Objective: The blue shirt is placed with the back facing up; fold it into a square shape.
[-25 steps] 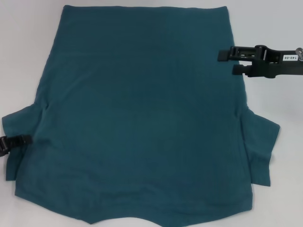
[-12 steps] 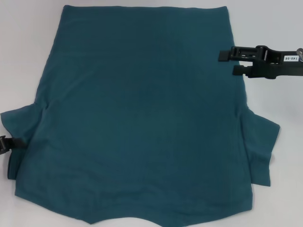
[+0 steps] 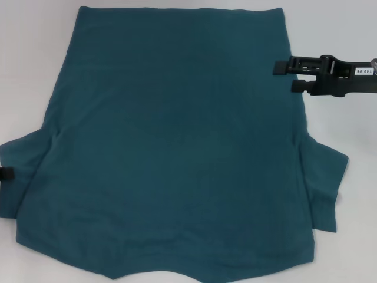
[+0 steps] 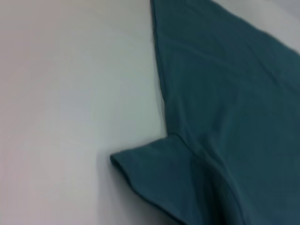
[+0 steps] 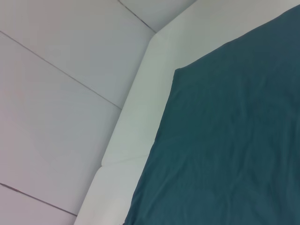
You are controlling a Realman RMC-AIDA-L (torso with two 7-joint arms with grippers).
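Blue shirt [image 3: 177, 147] flat, back up

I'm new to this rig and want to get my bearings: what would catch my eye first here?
The blue shirt dominates, spread flat across the white table with its plain side up and both short sleeves sticking out near the robot. The right gripper hangs with fingers open over the shirt's far right edge. Only a sliver of the left gripper shows, at the left sleeve.
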